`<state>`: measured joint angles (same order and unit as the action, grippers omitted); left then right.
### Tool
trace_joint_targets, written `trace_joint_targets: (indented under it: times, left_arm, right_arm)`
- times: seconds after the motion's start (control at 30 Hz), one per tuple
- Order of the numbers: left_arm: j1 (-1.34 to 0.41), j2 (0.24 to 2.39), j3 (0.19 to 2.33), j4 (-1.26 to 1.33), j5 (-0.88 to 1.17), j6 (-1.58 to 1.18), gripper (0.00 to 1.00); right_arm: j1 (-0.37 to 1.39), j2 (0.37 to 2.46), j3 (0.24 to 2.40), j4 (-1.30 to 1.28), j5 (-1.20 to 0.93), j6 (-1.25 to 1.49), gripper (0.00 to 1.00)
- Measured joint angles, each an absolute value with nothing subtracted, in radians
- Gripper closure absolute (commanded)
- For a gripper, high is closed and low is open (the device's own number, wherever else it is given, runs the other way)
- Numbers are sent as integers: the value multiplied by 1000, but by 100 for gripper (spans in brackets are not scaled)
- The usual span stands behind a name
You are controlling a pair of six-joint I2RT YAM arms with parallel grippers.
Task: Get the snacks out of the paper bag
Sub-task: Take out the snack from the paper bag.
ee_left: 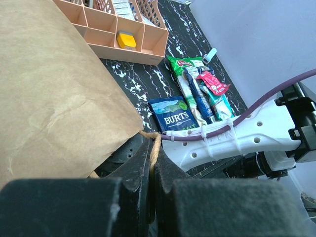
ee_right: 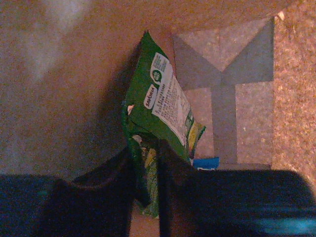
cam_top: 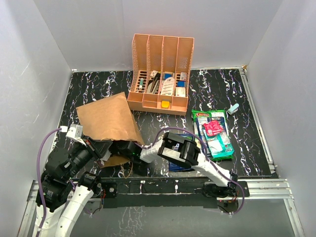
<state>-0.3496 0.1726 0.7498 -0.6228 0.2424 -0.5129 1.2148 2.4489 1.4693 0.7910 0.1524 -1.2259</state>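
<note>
The brown paper bag [cam_top: 106,120] lies on its side at the left, mouth toward the arms. My left gripper [ee_left: 152,148] is shut on its twisted cord handle [ee_left: 156,142] at the mouth. My right gripper [ee_right: 147,163] is inside the bag, shut on the lower edge of a green snack packet [ee_right: 158,101]. A bit of a blue packet [ee_right: 205,162] shows beside it. Out on the table lie a blue Burts packet [ee_left: 173,116] and a pile of green, red and teal packets [cam_top: 215,132].
An orange four-slot organiser [cam_top: 160,74] with stationery stands at the back centre. A small teal item [cam_top: 232,108] lies right of the pile. The right arm's white link [ee_left: 237,138] crosses just in front of the bag mouth. Grey walls enclose the table.
</note>
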Motion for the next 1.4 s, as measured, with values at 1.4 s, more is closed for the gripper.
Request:
trace_joint_targets:
  times: [1.4]
  left_arm:
    - [-342, 178, 750, -621, 246, -517, 100]
  right_arm:
    - [1470, 855, 708, -135, 456, 314, 93]
